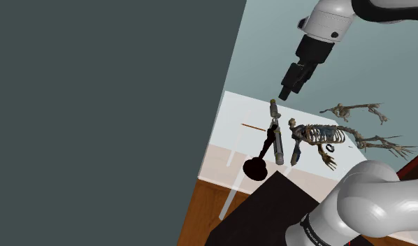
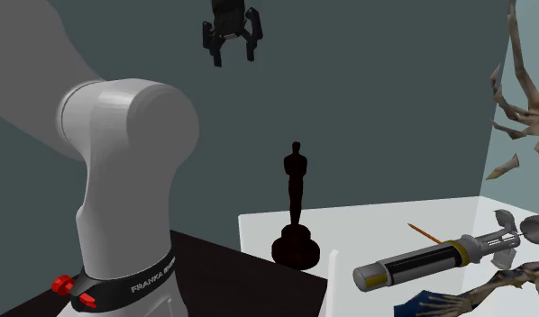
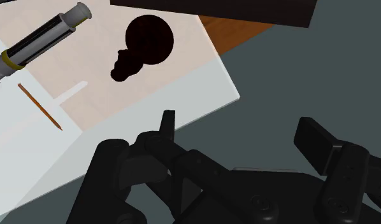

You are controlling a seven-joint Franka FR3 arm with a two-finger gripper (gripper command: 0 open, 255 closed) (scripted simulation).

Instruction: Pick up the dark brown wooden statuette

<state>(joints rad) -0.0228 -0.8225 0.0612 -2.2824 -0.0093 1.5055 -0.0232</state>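
Fingers (image 3: 167, 124): wide apart, nothing between them, touching nothing. In the wrist view they show over plain grey just off the table's (image 3: 151, 95) edge.

Gripper (image 2: 232, 58): hangs high in the second exterior view, well above the table, pointing down. In the shoulder view the gripper (image 1: 285, 94) is above the table's far part.

Statuette (image 2: 296, 207): dark, nearly black human figure on a round base. Upright on the white table, at the corner next to the black stand (image 2: 232, 279). Well apart from the gripper; untouched. In the wrist view the statuette (image 3: 143, 46) is seen from above, base as a dark disc near the table's edge.

Other items on the table: black-and-grey cylinder (image 3: 39, 41) with a yellow ring, lying flat near the statuette; thin brown stick (image 3: 39, 107) beside it; skeleton (image 1: 319, 134) beyond the cylinder.
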